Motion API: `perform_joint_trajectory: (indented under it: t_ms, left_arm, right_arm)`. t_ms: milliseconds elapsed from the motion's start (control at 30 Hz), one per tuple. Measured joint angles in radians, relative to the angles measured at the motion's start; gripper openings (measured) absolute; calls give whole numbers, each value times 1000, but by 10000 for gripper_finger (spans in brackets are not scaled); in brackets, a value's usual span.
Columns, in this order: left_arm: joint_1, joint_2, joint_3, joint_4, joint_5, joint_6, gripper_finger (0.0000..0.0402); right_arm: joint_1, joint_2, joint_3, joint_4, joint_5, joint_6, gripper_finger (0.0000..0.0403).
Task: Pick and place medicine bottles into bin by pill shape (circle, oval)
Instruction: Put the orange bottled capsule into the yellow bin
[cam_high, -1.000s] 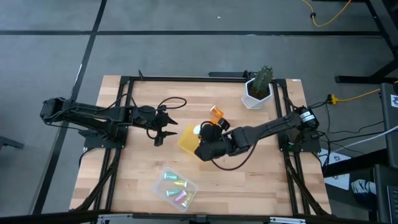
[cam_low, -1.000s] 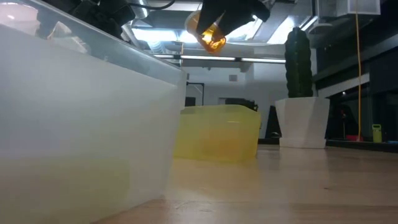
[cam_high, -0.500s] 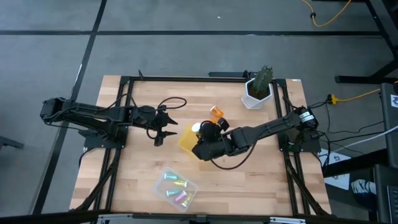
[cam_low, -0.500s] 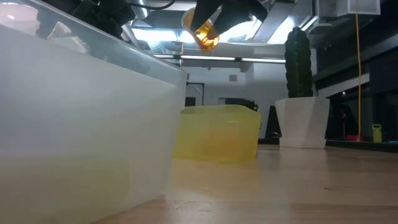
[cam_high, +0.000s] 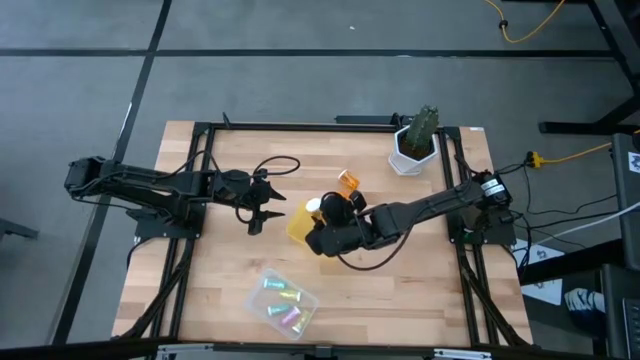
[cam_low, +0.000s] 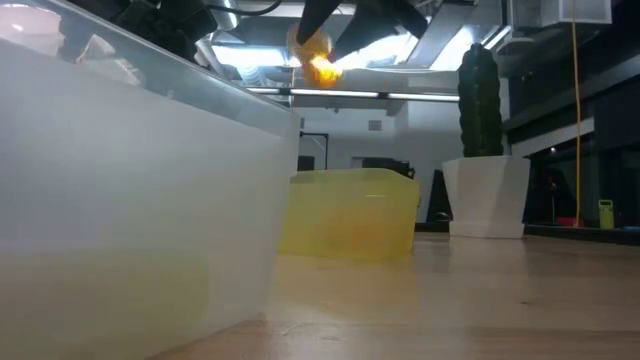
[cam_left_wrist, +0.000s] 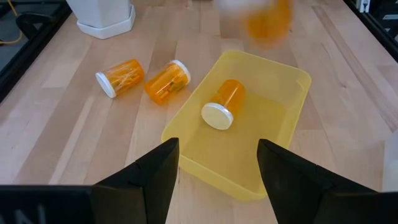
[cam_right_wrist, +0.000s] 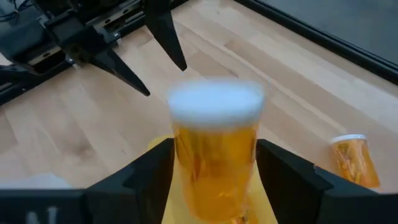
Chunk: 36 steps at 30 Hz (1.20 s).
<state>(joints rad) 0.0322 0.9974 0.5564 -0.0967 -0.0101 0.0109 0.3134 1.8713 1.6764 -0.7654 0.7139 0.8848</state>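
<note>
Right wrist view shows the right end effector (cam_right_wrist: 214, 180) letting go of an orange bottle (cam_right_wrist: 216, 155) with a white cap above the yellow bin (cam_high: 299, 224) on the tabletop (cam_high: 225, 280), while the left end effector (cam_high: 266, 206) hangs just beside the bin, fingers spread wide.

My wooden worktop (cam_high: 220, 290) carries a yellow bin (cam_high: 300, 224), a clear bin (cam_high: 281, 300), a plant pot (cam_high: 412, 150) and two loose orange bottles (cam_left_wrist: 146, 78).
</note>
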Motion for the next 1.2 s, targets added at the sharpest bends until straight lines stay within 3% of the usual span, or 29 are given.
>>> perform_joint_trajectory:
  t_ms: [233, 800, 1200]
  left_arm:
    - [0, 0, 0, 0, 0, 0, 212]
    - [0, 0, 0, 0, 0, 0, 212]
    - [0, 0, 0, 0, 0, 0, 212]
  right_arm:
    - [-18, 0, 0, -1, 1, -1, 262]
    - [-16, 0, 0, -7, 1, -7, 265]
    - [-17, 1, 0, -192, 0, 69, 265]
